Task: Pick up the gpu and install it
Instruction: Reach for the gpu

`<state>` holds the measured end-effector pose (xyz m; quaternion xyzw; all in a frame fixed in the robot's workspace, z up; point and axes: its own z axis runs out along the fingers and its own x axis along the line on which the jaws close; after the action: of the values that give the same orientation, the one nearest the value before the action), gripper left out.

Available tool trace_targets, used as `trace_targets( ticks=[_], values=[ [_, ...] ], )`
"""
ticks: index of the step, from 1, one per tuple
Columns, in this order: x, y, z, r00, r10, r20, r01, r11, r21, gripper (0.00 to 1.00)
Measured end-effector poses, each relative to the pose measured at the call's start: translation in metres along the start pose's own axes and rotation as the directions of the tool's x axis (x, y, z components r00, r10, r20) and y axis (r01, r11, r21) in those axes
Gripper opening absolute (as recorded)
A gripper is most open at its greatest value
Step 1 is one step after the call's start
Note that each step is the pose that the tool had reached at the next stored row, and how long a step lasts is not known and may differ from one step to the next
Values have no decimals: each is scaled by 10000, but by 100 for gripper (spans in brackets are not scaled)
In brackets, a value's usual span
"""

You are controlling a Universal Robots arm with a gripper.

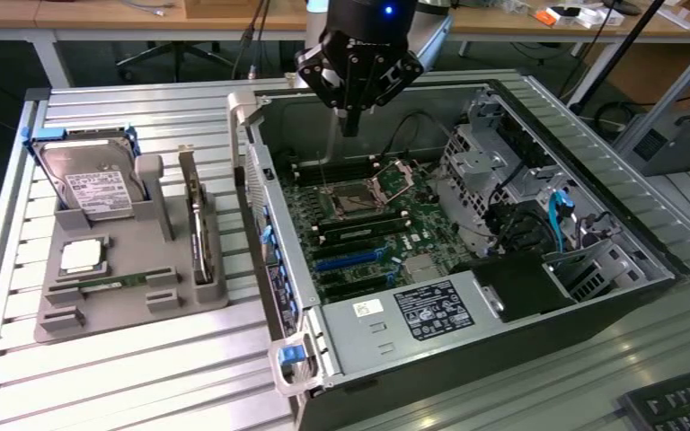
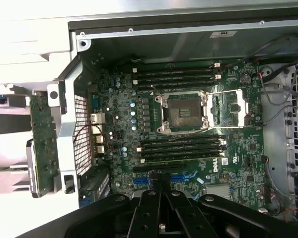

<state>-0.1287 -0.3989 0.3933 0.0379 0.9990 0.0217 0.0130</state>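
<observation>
The gpu [image 1: 201,235] stands on edge in a slot of the grey holder [image 1: 129,310] at the exterior view's left, outside the computer. Its green circuit board face [image 2: 42,144] shows beside the case wall in the wrist view. My gripper [image 1: 348,126] hangs above the far end of the open computer case [image 1: 249,117], well apart from the gpu. Its black fingers [image 2: 161,191] are shut together with nothing between them. Below it lies the motherboard [image 2: 124,124] with its open CPU socket [image 2: 184,111] and blue expansion slots [image 2: 181,177].
The grey holder also carries a hard drive [image 1: 93,184], a CPU chip [image 1: 82,256] and a RAM stick [image 1: 111,285]. Drive cages and cables [image 1: 525,206] fill the case's right side. A keyboard [image 1: 681,404] lies at the near right corner.
</observation>
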Motion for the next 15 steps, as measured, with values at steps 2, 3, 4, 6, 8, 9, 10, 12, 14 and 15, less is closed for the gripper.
trace_targets(
  ticks=[2, 3, 4, 6, 8, 9, 10, 12, 14, 15],
  values=[
    [3, 0, 0, 10000, 0, 0, 0, 10000, -1, 11],
    [4, 0, 0, 10000, -1, 0, 1, 10000, 0, 11],
    [6, 0, 0, 10000, 0, 0, 0, 10000, 0, 11],
    [10, -1, 0, 10000, 0, 0, 0, 10000, 0, 11],
    [23, -2, 0, 10000, 0, 0, 0, 10000, -1, 11],
    [31, -2, 0, 10000, 0, 1, 0, 10000, -1, 11],
    [33, -2, -1, 10000, 0, 0, 0, 10000, 0, 11],
    [38, -3, -1, 10000, 1, 0, -1, 10000, 0, 11],
    [43, -3, -1, 10000, 0, 0, 0, 10000, 0, 11],
    [45, -3, -1, 10000, 0, 0, 0, 10000, 0, 11]
  ],
)
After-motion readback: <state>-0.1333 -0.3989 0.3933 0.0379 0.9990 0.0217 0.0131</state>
